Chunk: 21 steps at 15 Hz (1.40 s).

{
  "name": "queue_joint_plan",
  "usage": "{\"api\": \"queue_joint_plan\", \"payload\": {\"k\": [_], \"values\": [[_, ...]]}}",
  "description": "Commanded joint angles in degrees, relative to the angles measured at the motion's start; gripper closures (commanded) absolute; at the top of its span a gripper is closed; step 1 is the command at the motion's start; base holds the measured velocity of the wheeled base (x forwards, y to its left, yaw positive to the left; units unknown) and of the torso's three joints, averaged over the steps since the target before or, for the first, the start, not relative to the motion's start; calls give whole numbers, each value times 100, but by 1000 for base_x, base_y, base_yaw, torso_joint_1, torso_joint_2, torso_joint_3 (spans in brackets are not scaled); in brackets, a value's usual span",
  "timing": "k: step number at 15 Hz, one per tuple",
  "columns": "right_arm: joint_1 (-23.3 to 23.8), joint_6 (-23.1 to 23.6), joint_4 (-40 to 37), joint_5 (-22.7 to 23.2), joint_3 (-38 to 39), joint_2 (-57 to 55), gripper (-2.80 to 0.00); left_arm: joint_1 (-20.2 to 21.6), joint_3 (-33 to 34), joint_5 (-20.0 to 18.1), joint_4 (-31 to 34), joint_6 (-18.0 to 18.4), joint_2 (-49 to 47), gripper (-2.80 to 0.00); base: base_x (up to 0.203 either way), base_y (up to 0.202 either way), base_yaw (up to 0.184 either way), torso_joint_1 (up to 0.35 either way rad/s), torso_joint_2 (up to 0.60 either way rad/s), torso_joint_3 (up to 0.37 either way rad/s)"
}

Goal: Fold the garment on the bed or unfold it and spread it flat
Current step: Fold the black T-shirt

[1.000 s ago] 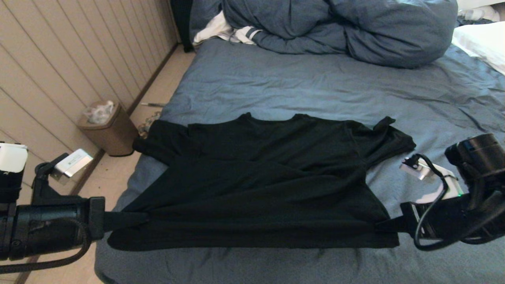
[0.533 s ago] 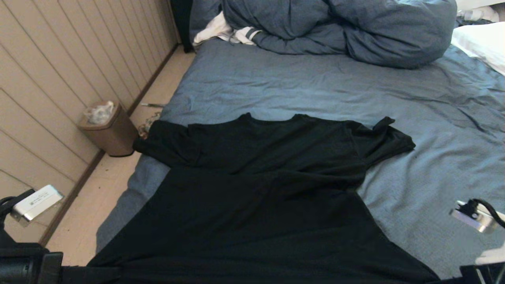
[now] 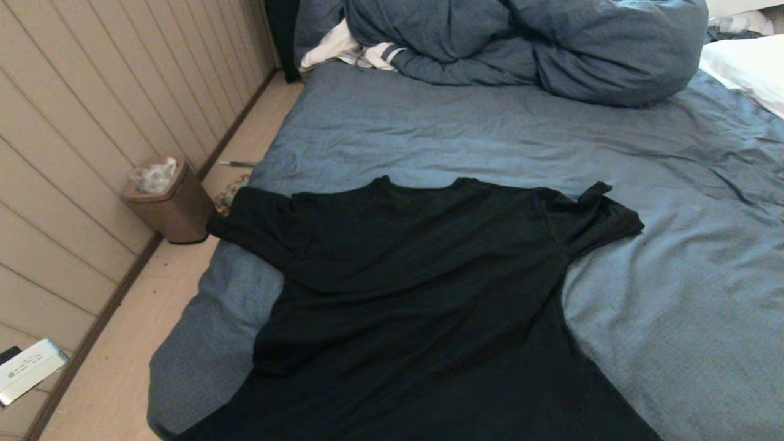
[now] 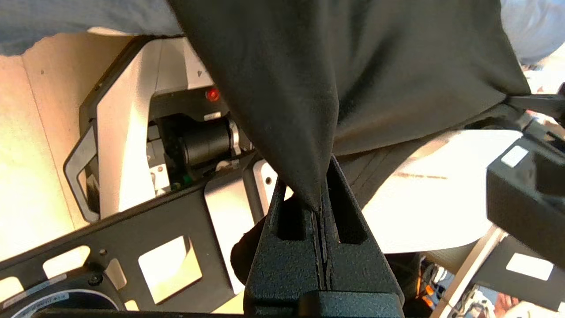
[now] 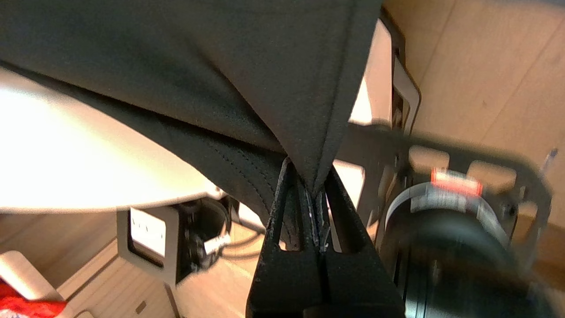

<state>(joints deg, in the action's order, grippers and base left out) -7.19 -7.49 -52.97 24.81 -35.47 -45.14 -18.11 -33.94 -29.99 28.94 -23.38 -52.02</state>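
Black cloth fills the near part of the head view: the garment (image 3: pixel 422 294) lies plain side up on the bed (image 3: pixel 674 294), collar toward the far side, both sleeves spread out to the sides. Its lower part runs over the near edge of the bed and out of the picture, and it looks stretched in that direction, so I judge that both corners of the hem are pulled toward the robot to make the shirt flat. No tool is seen in this view. At the far end of the bed are a blue duvet (image 3: pixel 527 43), a white striped cloth (image 3: pixel 343 49) and a white pillow (image 3: pixel 747 67); a small bin (image 3: pixel 168 202) stands on the floor beside the bed.

From the left wrist, the left tool (image 4: pixel 321 207) is closed tightly on one corner of the garment, and the cloth rises from it in a tense cone. The robot's own frame and the pale floor are behind it.

From the right wrist, the right tool (image 5: pixel 314 194) pinches the other corner in the same way, with the stitched hem running beside it. The equal grip on both corners keeps the pull even, in my judgement.
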Motion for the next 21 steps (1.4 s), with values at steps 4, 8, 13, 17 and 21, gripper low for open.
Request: {"api": "queue_joint_plan", "payload": {"k": [4,8,13,17,21], "values": [[-2,1,-470,-2,-99,603,0,-122,92,-3,116,-17,158,0,0,0,0,0,0,0],[42,-16,-483,-7,-467,604,0,-119,-239,242,41,-39,133,0,0,0,0,0,0,0],[64,-27,683,-552,-1137,-672,0,29,-1365,655,-612,-69,-877,0,0,0,0,0,0,0],[138,-66,1787,-667,-1891,-2161,0,180,-2136,655,-1235,-92,-2204,0,0,0,0,0,0,0],[194,-172,2678,-678,-2603,-3504,0,247,-2793,650,-2148,-197,-3618,0,0,0,0,0,0,0]]}}
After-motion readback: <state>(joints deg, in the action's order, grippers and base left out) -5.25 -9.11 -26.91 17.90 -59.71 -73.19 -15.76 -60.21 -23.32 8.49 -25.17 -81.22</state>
